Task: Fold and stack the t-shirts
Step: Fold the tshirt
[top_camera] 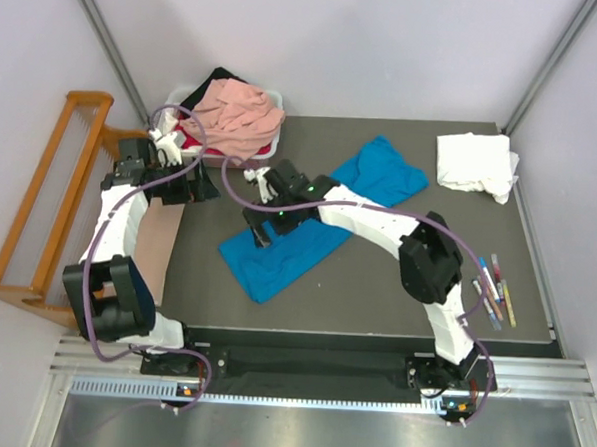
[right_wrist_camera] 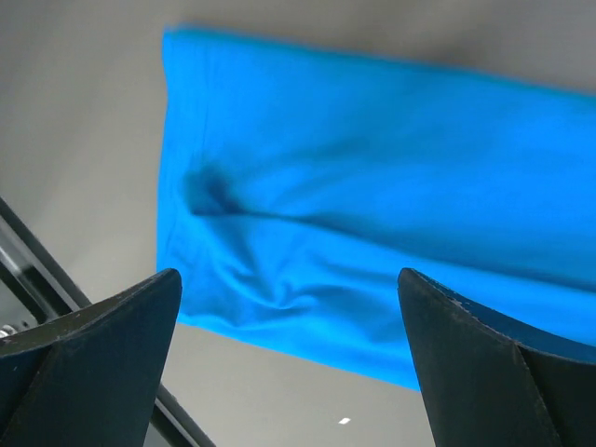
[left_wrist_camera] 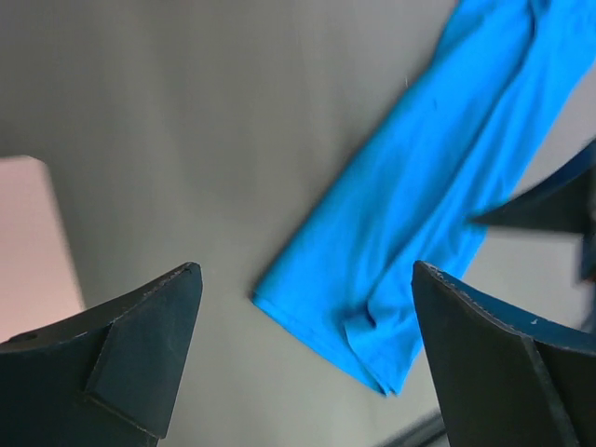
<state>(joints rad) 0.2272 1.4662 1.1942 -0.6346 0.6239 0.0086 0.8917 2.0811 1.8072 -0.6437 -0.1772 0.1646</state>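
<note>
**Top view**
- Blue t-shirt (top_camera: 282, 258): lies slantwise across the middle of the dark table (top_camera: 375, 288) in a long flat band. The right arm crosses over its middle.
- White t-shirt (top_camera: 475, 163): bunched at the far right corner, well apart from the blue one.
- Salmon-pink t-shirt (top_camera: 239, 115): heaped in the white tub (top_camera: 270, 150) at the far left, over a black t-shirt (top_camera: 218, 78).
- Wooden rack (top_camera: 49, 200): stands off the table's left side.
- Markers (top_camera: 495, 294): lie in a row near the right edge.
- Left gripper (top_camera: 202, 188): hangs near the tub, to the left of the blue t-shirt.
- Right gripper (top_camera: 261, 230): sits over the near end of the blue t-shirt.

**Left wrist view**
- Left gripper (left_wrist_camera: 307, 279): jaws spread wide, holding nothing, with bare table (left_wrist_camera: 186, 121) beneath.
- Blue t-shirt (left_wrist_camera: 419, 205): runs from the upper right down to a hemmed end between the fingers (left_wrist_camera: 140, 354).
- Pinkish-brown panel (left_wrist_camera: 28, 242): at the left edge.

**Right wrist view**
- Right gripper (right_wrist_camera: 289, 279): jaws fully apart and empty, above the cloth. They do not touch it.
- Blue t-shirt (right_wrist_camera: 354, 186): fills the space between the fingers (right_wrist_camera: 484, 363), wrinkled near its left edge.
</note>
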